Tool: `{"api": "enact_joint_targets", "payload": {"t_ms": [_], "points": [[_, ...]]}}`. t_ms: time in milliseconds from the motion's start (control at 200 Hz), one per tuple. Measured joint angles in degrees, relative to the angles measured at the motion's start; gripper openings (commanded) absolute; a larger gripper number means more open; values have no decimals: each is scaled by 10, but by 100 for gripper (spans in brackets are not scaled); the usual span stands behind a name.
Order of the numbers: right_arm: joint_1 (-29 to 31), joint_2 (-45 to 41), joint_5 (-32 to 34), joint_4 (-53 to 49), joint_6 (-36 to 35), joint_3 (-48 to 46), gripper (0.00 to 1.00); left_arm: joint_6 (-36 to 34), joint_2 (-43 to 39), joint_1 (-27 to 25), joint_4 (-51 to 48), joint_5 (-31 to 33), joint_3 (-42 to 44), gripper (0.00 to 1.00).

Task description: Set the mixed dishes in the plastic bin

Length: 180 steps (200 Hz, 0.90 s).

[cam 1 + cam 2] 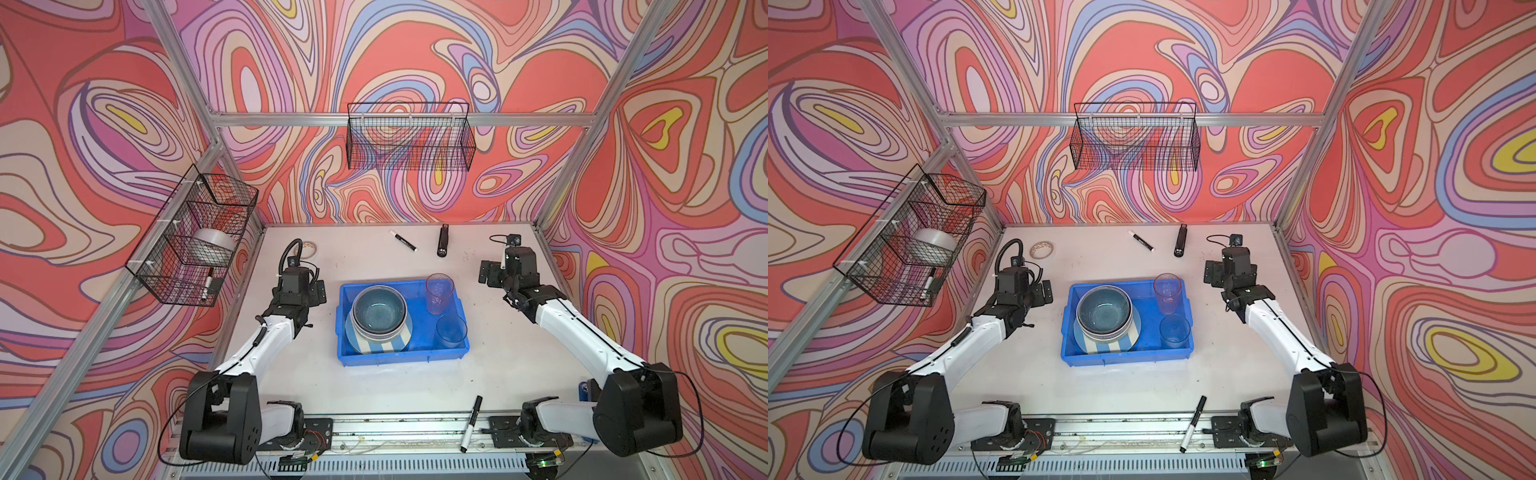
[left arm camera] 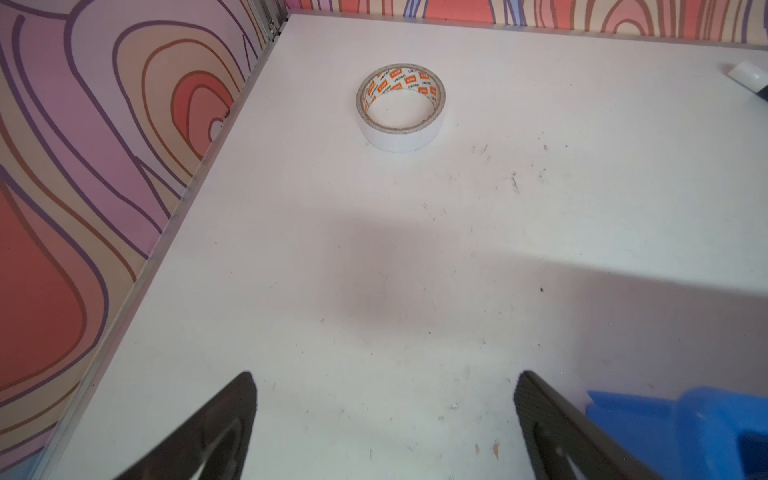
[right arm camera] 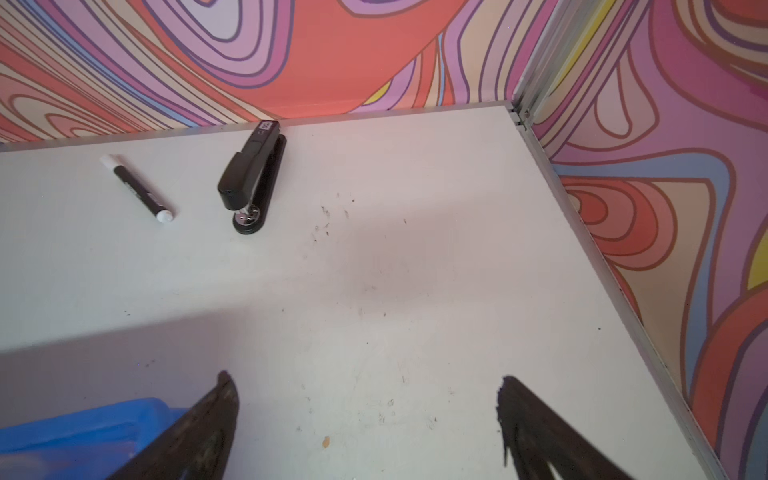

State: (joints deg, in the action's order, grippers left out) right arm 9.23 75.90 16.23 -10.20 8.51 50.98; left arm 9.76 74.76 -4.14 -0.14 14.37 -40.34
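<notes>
Top views, front edge first: black-and-white marker (image 1: 471, 424) lying half over the front metal rail (image 1: 395, 426), no part of the job. Further in, mid-table, bright blue rectangular plastic bin (image 1: 399, 358), holding every dish on the table. Inside: blue-and-white striped round plate (image 1: 380, 344) at the bottom, lavender-grey bowl (image 1: 376, 331) on it, dark blue glazed bowl (image 1: 379, 309) nested on top. Also clear bluish tumbler (image 1: 451, 330) in the near right corner and clear pink tumbler (image 1: 439, 293) upright in the far right corner. Looks all but finished — possibly more plates hidden under the stack, impossible to tell.

Flanking the bin's far corners, left gripper (image 2: 386, 380) and right gripper (image 3: 365, 380). Both spread wide, both gripping nothing, only bare tabletop (image 2: 415, 270) in the gap. Close to the blue rim on each side, hence the main hazards: a careless inward swing clipping the wall and shoving the bin, or catching the tall pink tumbler and tipping it out. Bowl stack sitting on the plate — liable to slide if jolted.

Beyond, white tape roll (image 2: 401, 106), second marker (image 3: 137, 187), black stapler (image 3: 253, 178). On the walls, black wire baskets (image 1: 409, 137). Some risk of mistaking the round roll for a dish.
</notes>
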Motion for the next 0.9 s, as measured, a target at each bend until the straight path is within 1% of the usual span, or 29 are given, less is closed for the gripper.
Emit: {"api": "enact_joint_targets", "payload": {"t_ms": [210,341,461,541,656,771,902], "points": [[-38,61,24,143,1,-92,98,-28,49,3,115,5,41,100],[-62,115,33,217,9,-117,98,-43,68,6,204,5,79,100],[-71,150,32,286,10,-132,98,-57,85,7,289,0,121,100],[-71,158,27,339,6,-152,98,-64,104,9,337,-7,143,100],[-70,163,19,386,-5,-165,98,-68,112,11,377,-19,158,100],[-70,163,13,460,-21,-184,98,-73,122,14,452,-34,184,100],[-70,185,0,561,-35,-230,99,-75,130,15,475,-39,196,100]]}}
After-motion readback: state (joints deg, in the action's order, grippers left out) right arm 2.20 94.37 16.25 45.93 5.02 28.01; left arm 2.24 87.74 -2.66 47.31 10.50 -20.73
